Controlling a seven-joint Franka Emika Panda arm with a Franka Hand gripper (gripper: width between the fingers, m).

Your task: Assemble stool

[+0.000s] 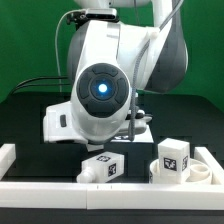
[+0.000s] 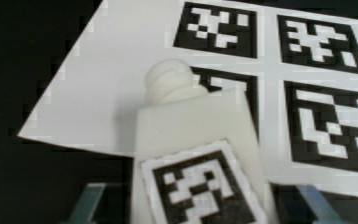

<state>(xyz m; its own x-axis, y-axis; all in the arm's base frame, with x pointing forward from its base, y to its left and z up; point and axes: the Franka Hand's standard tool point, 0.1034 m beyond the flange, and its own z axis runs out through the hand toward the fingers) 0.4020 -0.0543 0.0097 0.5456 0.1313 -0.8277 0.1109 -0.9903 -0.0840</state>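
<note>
Wrist view: gripper (image 2: 194, 208) jaws look clamped on a stool leg (image 2: 190, 130) just above the marker board (image 2: 105, 70). The grip's at the tagged end, so the leg could twist or slip when it's pushed into the seat (image 1: 155, 171).

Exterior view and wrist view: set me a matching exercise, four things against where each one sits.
Things:
1 held leg
2 lying leg
3 round seat
4 marker board

Places:
A flat beneath the held leg, in the wrist view
B between the fingers of the pincer
C on its side, to the exterior view's left of the round seat
D at the exterior view's right, a tagged block standing at it

Pairs: 1-B; 2-C; 3-D; 4-A
</note>
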